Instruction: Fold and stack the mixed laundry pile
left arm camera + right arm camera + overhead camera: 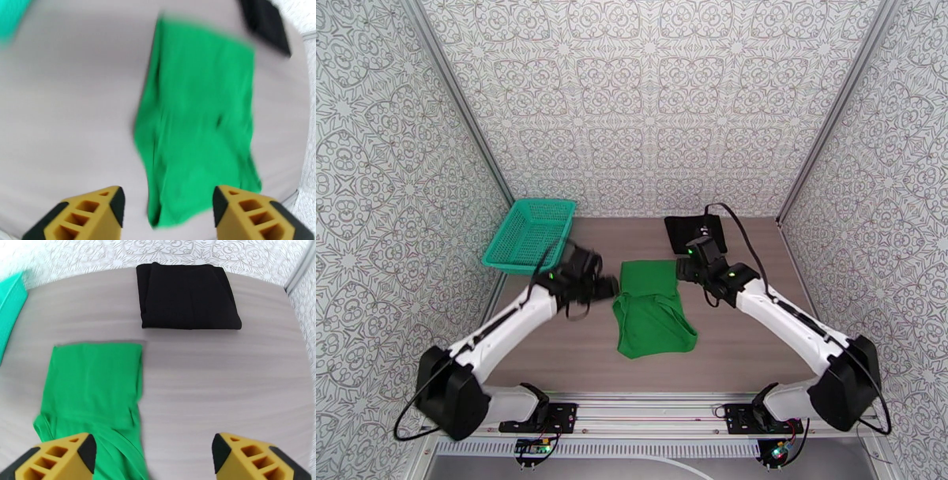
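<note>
Top: green T-shirt [654, 312] lies mid-table, part folded. Black garment [694, 231] sits far right, half hidden by the right arm.
Left wrist: blurry. Left gripper [168, 205] fingers spread, nothing held, over the green's near end.
Right wrist: right gripper [153, 449] jaws wide apart, empty. Black looks folded, and the green's lower end is cut off.

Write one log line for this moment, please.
left fingers: open, empty | right fingers: open, empty | green shirt: partly folded, center | black shirt: folded, far side | basket: far left
</note>
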